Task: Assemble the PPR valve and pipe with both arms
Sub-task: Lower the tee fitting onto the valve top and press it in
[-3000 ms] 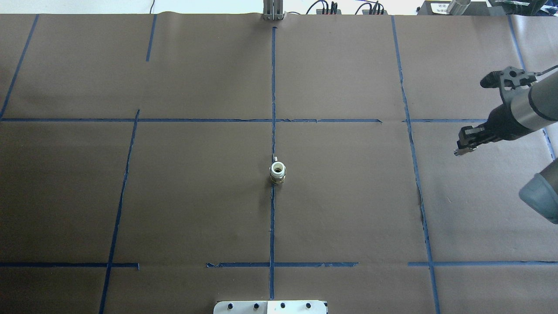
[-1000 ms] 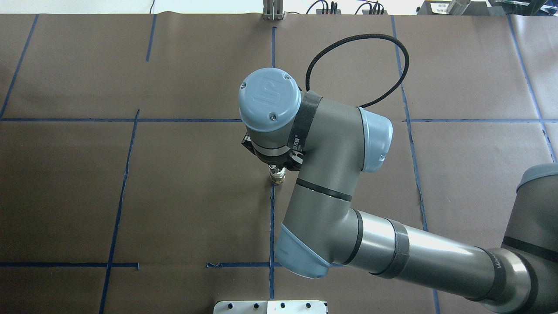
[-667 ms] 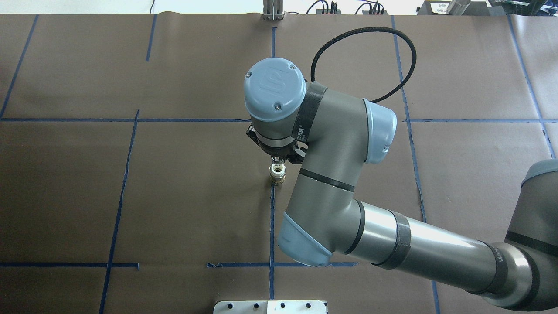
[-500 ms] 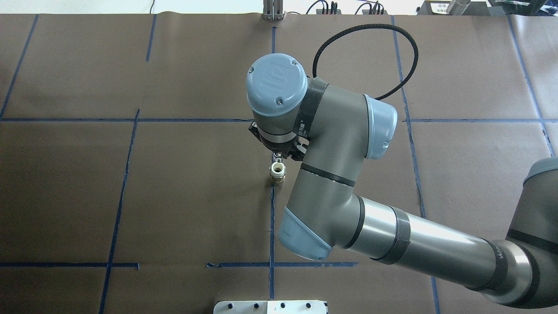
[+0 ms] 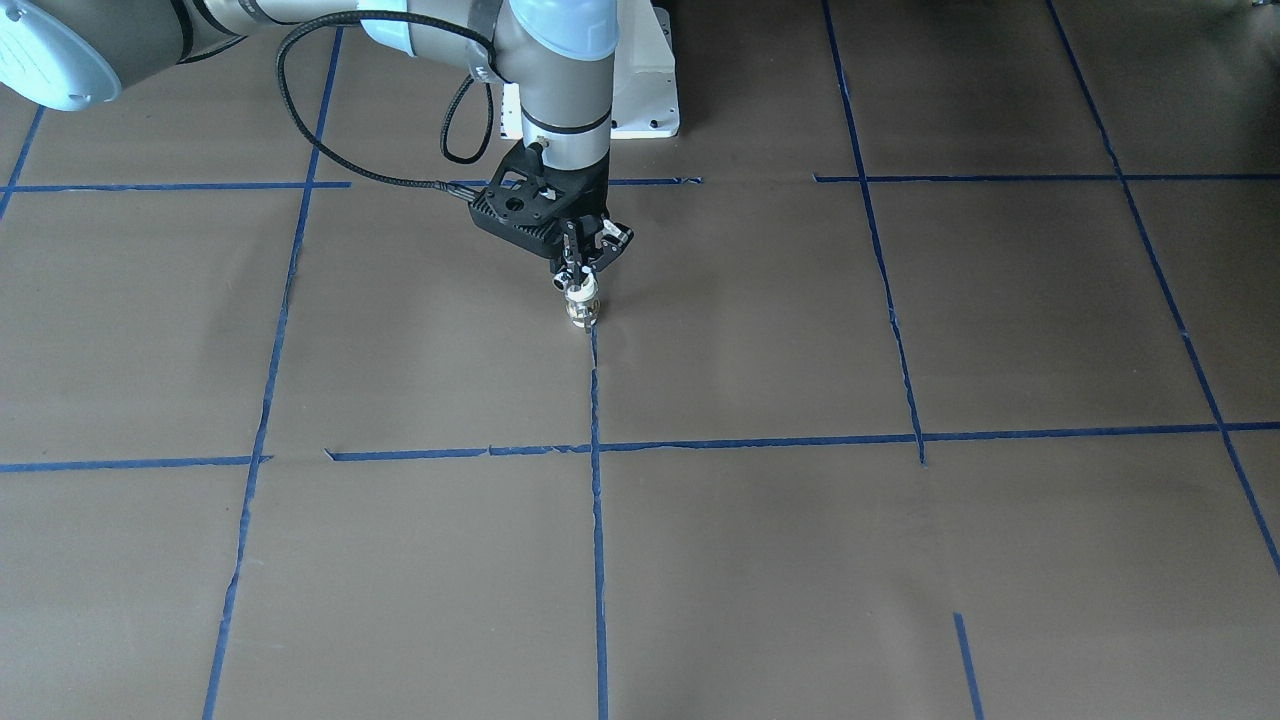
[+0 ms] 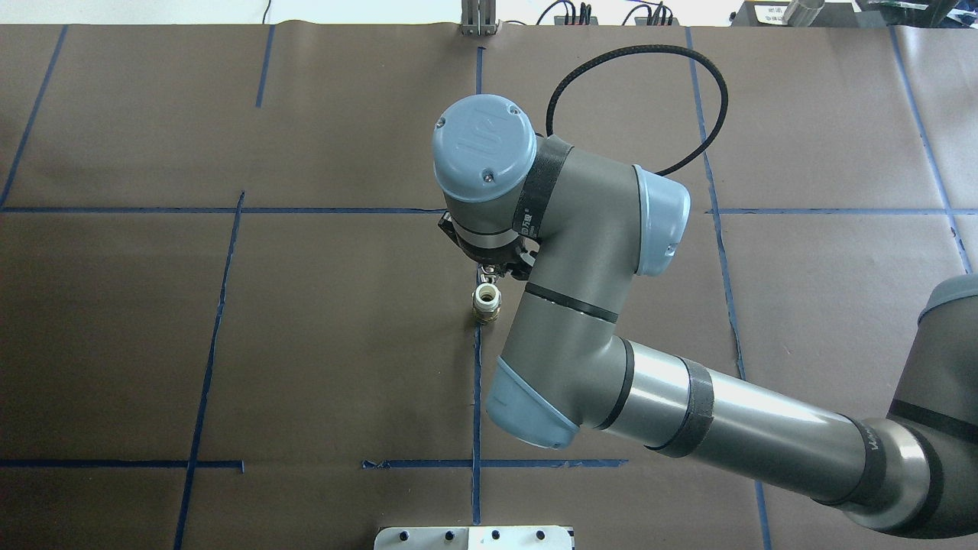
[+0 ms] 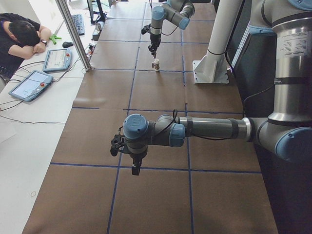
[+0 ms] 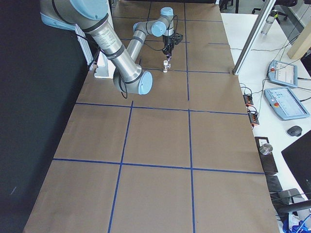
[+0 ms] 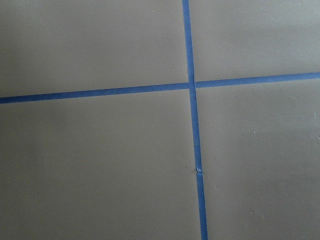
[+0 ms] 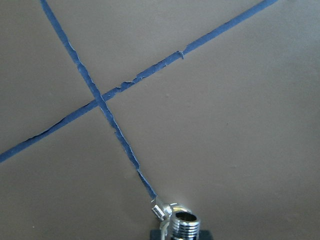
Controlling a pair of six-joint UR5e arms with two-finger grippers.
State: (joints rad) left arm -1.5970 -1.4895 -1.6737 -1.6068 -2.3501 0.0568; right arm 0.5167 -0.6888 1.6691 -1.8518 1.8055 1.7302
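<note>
Front view: the right gripper (image 5: 573,283) hangs just above the upright valve (image 5: 583,310) on the worktop (image 5: 800,560); it is closed on something. Overhead: the valve stands on a tape line (image 6: 476,382). Left view: the left gripper (image 7: 135,169) hovers well apart, its state unclear.

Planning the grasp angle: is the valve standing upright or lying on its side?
Upright: the valve stands on end, its round white opening facing up at the overhead camera.
</note>
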